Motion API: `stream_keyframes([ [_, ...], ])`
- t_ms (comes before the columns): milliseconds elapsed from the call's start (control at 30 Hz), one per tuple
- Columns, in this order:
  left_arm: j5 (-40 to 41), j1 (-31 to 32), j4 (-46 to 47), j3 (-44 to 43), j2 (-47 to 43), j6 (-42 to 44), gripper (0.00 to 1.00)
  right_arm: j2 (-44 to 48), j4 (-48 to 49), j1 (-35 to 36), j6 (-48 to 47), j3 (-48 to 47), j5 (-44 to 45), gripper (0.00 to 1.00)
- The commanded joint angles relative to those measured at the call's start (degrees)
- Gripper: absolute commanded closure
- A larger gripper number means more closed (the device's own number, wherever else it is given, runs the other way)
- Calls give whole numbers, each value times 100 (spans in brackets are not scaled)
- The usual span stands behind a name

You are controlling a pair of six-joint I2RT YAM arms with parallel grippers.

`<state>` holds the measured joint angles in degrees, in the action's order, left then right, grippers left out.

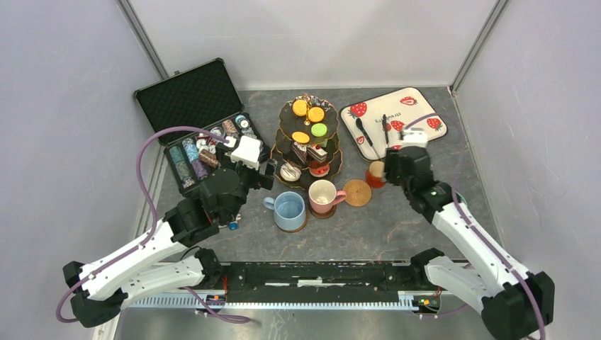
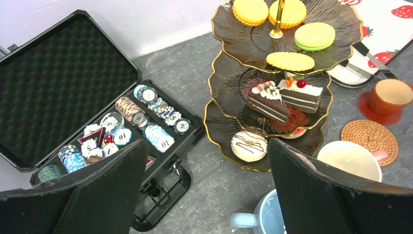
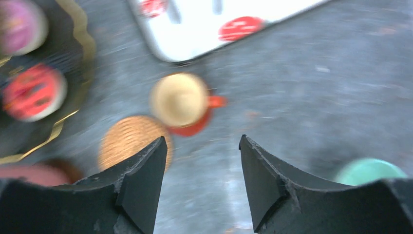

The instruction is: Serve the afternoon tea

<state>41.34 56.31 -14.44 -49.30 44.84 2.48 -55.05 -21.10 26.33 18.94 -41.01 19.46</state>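
The dark three-tier stand (image 1: 333, 164) (image 2: 221, 129) holds macarons (image 2: 314, 35), cake slices (image 2: 267, 101) and a white donut (image 2: 249, 146). In front of it stand a blue mug (image 1: 289, 210) (image 2: 268, 220) and a pink mug (image 1: 323, 196) (image 2: 349, 158), with a woven coaster (image 1: 356, 192) (image 3: 129, 141) beside them. The small brown mug (image 1: 375, 173) (image 3: 179, 99) sits on a red coaster (image 3: 195, 127). My right gripper (image 1: 388, 170) (image 3: 202, 144) is open and empty just right of it. A green mug (image 3: 370, 170) shows at the edge of the blurred right wrist view. My left gripper (image 1: 268, 176) (image 2: 207, 195) is wide open above the table, left of the stand.
An open black case of poker chips (image 1: 198, 134) (image 2: 112, 126) lies at the back left, close to my left gripper. A white strawberry-print mat (image 1: 393, 124) (image 3: 209, 24) with utensils lies at the back right. Grey walls close in both sides.
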Motion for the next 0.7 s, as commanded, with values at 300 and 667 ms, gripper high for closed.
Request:
stream_keyframes([
  [300,-107,-30,90,-141,-292,-81,0,-943,-467,-3376,-216,128,-168,19],
  [667,-145,-24,92,-124,-260,-105,0,-1444,319,-3882,-136,1021,-653,28],
])
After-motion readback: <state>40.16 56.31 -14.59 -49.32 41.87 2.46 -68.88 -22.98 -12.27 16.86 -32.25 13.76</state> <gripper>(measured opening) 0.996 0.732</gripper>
